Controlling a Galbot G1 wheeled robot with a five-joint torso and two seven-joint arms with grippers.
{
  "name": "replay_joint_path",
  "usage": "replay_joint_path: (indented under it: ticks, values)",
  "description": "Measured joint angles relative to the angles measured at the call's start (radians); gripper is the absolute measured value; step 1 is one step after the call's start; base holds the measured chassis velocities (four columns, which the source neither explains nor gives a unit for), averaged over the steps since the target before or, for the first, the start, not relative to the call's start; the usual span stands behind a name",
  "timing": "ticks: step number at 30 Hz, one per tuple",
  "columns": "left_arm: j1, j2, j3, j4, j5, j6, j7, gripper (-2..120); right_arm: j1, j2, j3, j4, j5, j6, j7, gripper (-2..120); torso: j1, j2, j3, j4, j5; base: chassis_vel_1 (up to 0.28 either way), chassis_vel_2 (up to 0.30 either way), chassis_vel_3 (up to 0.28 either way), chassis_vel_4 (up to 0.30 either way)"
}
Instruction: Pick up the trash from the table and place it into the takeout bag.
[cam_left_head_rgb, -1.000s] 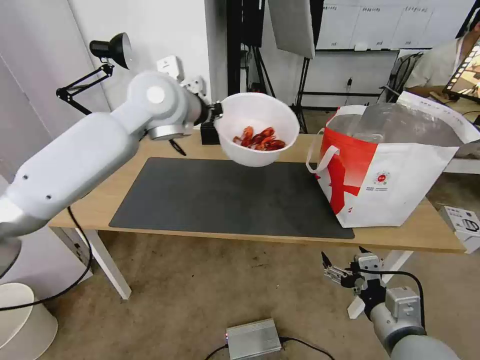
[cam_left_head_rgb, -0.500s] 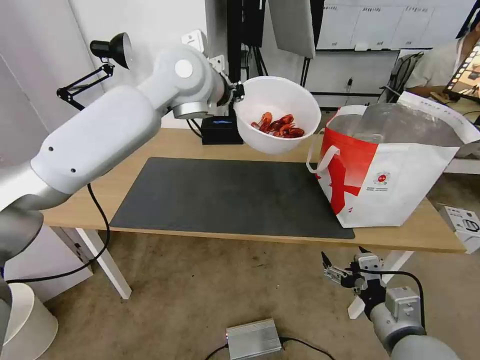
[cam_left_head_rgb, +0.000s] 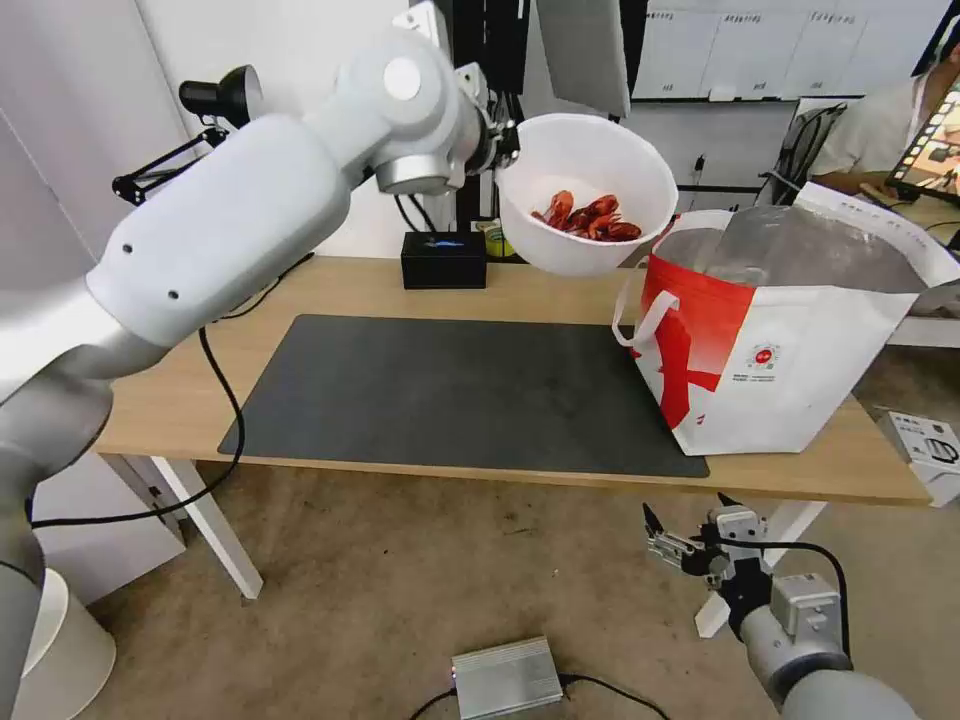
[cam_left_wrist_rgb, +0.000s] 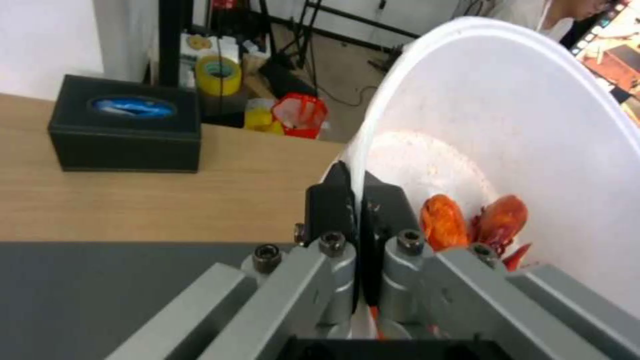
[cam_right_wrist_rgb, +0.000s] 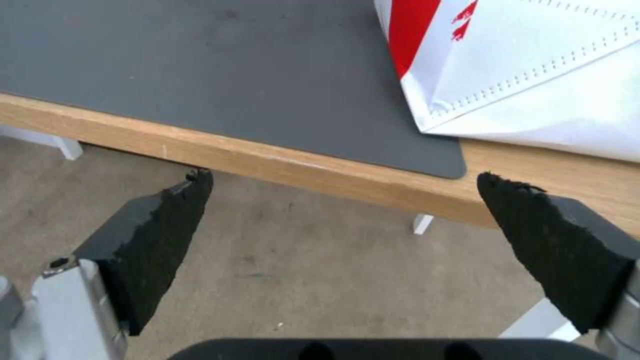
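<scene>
Moved: bowl (cam_left_head_rgb: 587, 195) raised rightward, now at takeout bag (cam_left_head_rgb: 770, 340) rim, above the surface (cam_left_head_rgb: 330, 290).
Left pincer (cam_left_wrist_rgb: 360, 210): clamped on bowl rim.
Right pincer (cam_right_wrist_rgb: 347, 220): spread, parked below surface edge.

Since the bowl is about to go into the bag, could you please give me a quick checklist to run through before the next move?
1. Left tool clamped on rim of white round bowl of red crawfish shells: ok.
2. Shells inside bowl, none spilling: ok.
3. Large white takeout bag with red marking standing open, foil lining showing: ok.
4. Bowl fully over bag mouth: not ok, it hangs beside the bag's left edge.
5. Right tool open, parked below the light-wood table edge, out of the path: ok.
6. Room left inside bag: cannot tell.
</scene>
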Motion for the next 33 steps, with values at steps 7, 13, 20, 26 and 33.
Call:
replay_joint_path:
  ticks: [7,13,20,26,33]
  values:
    - [-0.01,-0.054,0.0,0.035,-0.002,-0.001,-0.002,0,0.0,0.0,0.0,0.0,0.0,0.0,0.0,100,0.0,0.0,0.0,0.0,0.0,0.0,0.0,0.0,0.0]
    - [-0.024,-0.116,0.001,0.087,-0.001,-0.001,-0.002,0,0.0,0.0,0.0,0.0,0.0,0.0,0.0,100,0.0,0.0,0.0,0.0,-0.0001,0.0,0.0,0.0,0.0]
    - [-0.033,-0.202,0.004,0.163,0.018,-0.001,0.001,0,0.0,0.0,0.0,0.0,0.0,0.0,0.0,100,0.0,0.0,0.0,0.0,0.0,0.0,0.0,0.0,0.0]
    - [-0.03,-0.267,0.003,0.23,0.042,0.001,0.01,0,0.0,0.0,0.0,0.0,0.0,0.0,0.0,100,0.0,0.0,0.0,-0.0001,0.0001,0.0,0.0,0.0,0.0]
    - [-0.041,-0.326,0.003,0.308,0.063,0.005,0.037,0,0.0,0.0,0.0,0.0,0.0,0.0,0.0,100,0.0,0.0,0.0,0.0,0.0,0.0,0.0,0.0,0.0]
